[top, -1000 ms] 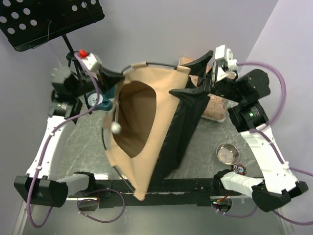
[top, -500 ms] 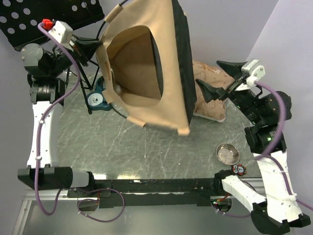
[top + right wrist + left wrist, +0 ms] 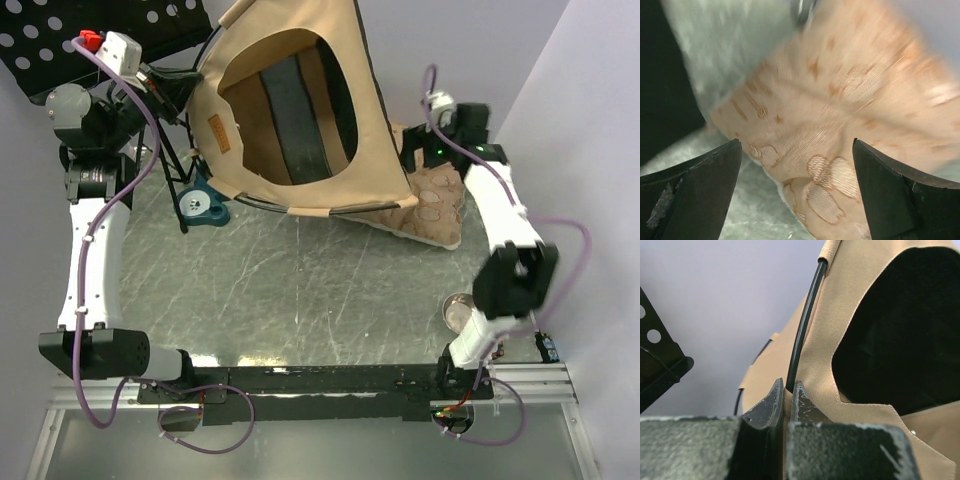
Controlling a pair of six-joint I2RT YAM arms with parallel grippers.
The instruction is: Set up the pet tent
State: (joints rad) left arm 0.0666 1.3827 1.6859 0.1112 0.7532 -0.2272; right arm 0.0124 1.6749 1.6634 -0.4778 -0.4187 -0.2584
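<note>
The pet tent (image 3: 290, 110) is a large tan fabric shell at the back of the table. Its arched doorway faces up and shows the black base panel (image 3: 295, 120) inside. A brown label patch (image 3: 218, 133) sits on its left side. My left gripper (image 3: 178, 90) is shut on the tent's tan edge (image 3: 840, 315), right beside a thin black pole (image 3: 805, 325). The closed tips (image 3: 787, 386) pinch the fabric. My right gripper (image 3: 412, 158) is open and holds nothing. It hangs just above the pinkish plush cushion (image 3: 840, 100), beside the tent's right corner.
The cushion (image 3: 435, 205) lies partly under the tent's lower right edge. A blue pet bowl (image 3: 200, 203) stands left of the tent by a black stand leg. A perforated black music stand (image 3: 90, 40) is at the back left. A small metal bowl (image 3: 463, 313) sits front right.
The right gripper stayed wide open and swung back over the cushion. The left arm lifted the tent back, then turned it so its lower edge moved back.
</note>
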